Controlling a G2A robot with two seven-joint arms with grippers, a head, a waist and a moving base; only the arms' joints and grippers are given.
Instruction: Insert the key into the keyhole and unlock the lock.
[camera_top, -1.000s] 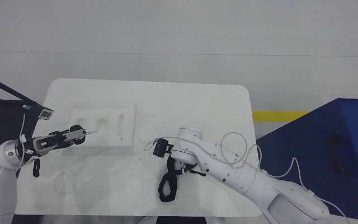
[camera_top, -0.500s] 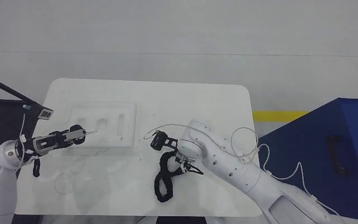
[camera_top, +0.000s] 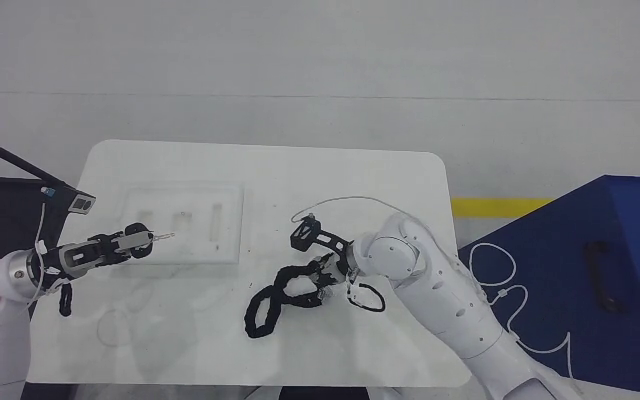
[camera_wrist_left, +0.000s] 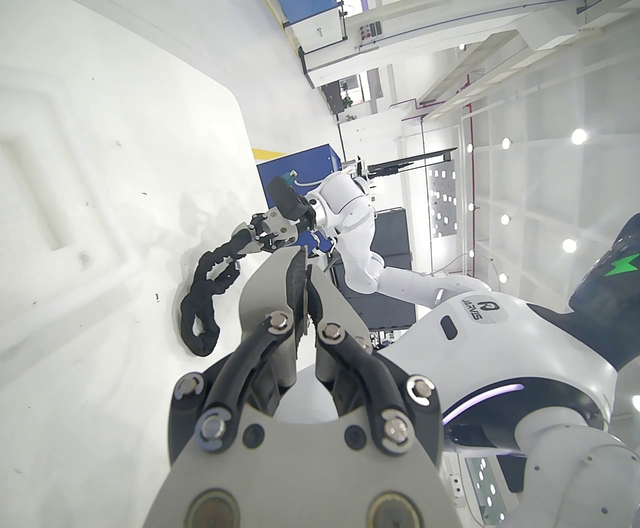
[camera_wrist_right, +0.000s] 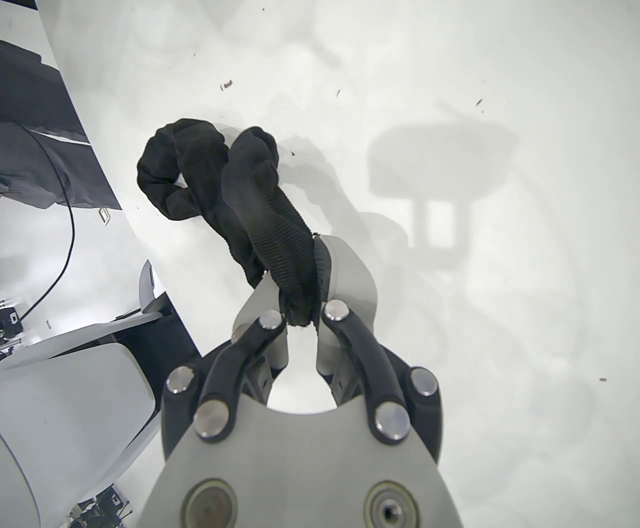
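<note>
The lock is a chain in a black fabric sleeve (camera_top: 268, 305), lying in loops on the white table near its front middle. My right gripper (camera_top: 320, 272) is shut on one end of it; in the right wrist view the sleeve (camera_wrist_right: 225, 190) runs from between the fingers (camera_wrist_right: 300, 295) down onto the table. My left gripper (camera_top: 146, 241) sits at the table's left side, shut on a small key whose silver blade (camera_top: 164, 237) pokes out toward the tray. The left wrist view has the dark key head (camera_wrist_left: 301, 285) pinched between the jaws, and the chain (camera_wrist_left: 200, 305) beyond. No keyhole is visible.
A white foam tray (camera_top: 228, 200) with shallow recesses lies on the left half of the table, just past the key's tip. A thin white cable (camera_top: 345, 203) loops around the right arm's wrist. The table's front edge is close to the chain.
The right arm has swung its wrist round to the right and pulled the held end along; the chain now trails toward the front left. The left arm and key have stayed put.
</note>
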